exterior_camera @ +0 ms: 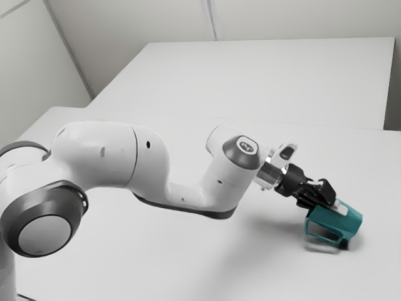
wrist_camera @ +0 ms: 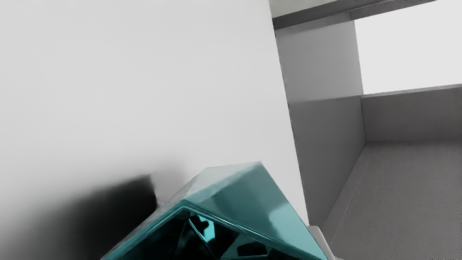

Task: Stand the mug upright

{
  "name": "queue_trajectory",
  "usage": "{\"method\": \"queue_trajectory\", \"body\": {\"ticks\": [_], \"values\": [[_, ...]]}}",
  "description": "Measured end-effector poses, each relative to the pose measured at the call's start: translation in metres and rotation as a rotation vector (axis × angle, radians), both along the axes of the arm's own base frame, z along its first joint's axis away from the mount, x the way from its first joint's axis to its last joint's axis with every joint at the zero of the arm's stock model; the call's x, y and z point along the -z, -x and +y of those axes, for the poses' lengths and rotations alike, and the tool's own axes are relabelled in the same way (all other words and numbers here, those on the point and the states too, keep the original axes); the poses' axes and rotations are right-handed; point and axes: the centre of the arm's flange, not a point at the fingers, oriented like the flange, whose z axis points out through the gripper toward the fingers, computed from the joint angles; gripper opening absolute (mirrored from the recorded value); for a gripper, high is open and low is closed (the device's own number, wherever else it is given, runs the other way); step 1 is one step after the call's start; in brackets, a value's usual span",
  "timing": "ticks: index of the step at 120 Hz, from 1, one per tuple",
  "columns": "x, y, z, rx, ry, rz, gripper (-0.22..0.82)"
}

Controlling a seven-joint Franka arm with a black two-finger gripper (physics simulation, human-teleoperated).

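Tipped well off upright, the mug (exterior_camera: 348, 222) lay at the end of my gripper (exterior_camera: 334, 204), above the white tabletop (exterior_camera: 131, 266) toward the exterior view's right. Its walls were teal and glossy, flat-sided with sharp corners, and pale light slid over the facets. An angular loop (exterior_camera: 323, 239) stood out on the side toward the exterior view's left, the tabletop visible through it. From my wrist, I looked at the mug's rim and partway into its mouth, where the inside was dark, broken by bright teal reflections. Whether my jaws stood apart or were clamped on the wall, I could not tell, and in the exterior view my own black body covered part of the mug. A deep, soft-edged shadow (wrist_camera: 119, 206) spread over the tabletop beside it. Behind the table stood another pale surface (exterior_camera: 250, 72), with light walls (exterior_camera: 125, 22) beyond.
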Motion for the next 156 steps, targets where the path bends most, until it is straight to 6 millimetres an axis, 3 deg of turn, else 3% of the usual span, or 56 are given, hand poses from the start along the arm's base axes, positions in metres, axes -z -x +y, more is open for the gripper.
{"method": "queue_trajectory", "body": {"ticks": [17,29,43,61,77,98,128,156], "values": [[-0.046,0.002,0.007,-0.002,0.019,-0.063,-0.18],[-0.095,0.005,0.029,0.014,-0.016,-0.154,-0.18],[-0.144,0.008,0.083,0.040,-0.151,-0.277,-0.18],[-0.177,0.007,0.162,0.071,-0.405,-0.381,-0.18],[-0.174,0.013,0.226,0.094,-0.633,-0.358,-0.18],[-0.167,0.024,0.282,0.106,-0.849,-0.264,-0.18],[-0.150,0.029,0.334,0.094,-1.034,-0.108,-0.18],[-0.112,0.020,0.361,0.064,-1.102,-0.005,-0.18]]}}
